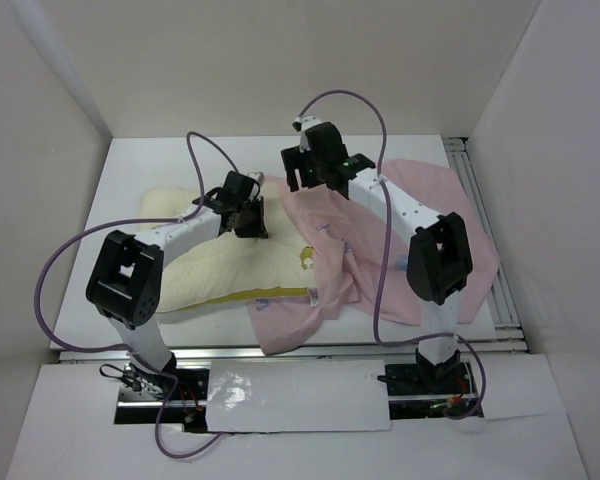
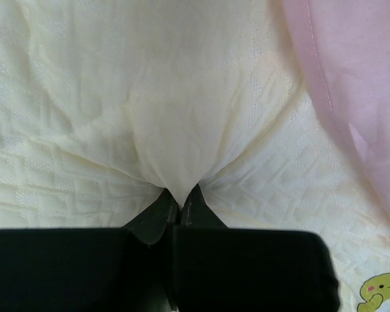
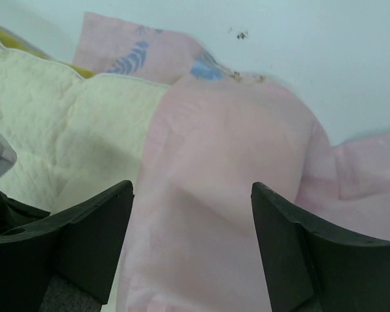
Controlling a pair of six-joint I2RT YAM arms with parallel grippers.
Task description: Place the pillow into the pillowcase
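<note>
The cream-yellow pillow (image 1: 205,270) lies on the left half of the table. Its right end is tucked under the pale pink pillowcase (image 1: 420,200), which lies crumpled on the right half. My left gripper (image 1: 252,222) is shut on a pinched fold of the pillow (image 2: 169,130) near the pillowcase edge (image 2: 351,97). My right gripper (image 1: 302,178) is open and hovers over the far edge of the pillowcase (image 3: 227,175), where it covers the pillow (image 3: 71,130). Nothing is between its fingers.
White walls enclose the table on three sides. A metal rail (image 1: 480,210) runs along the table's right edge. Purple cables loop from both arms above the fabric. A small yellow-green cartoon print (image 2: 383,289) shows on the pillow.
</note>
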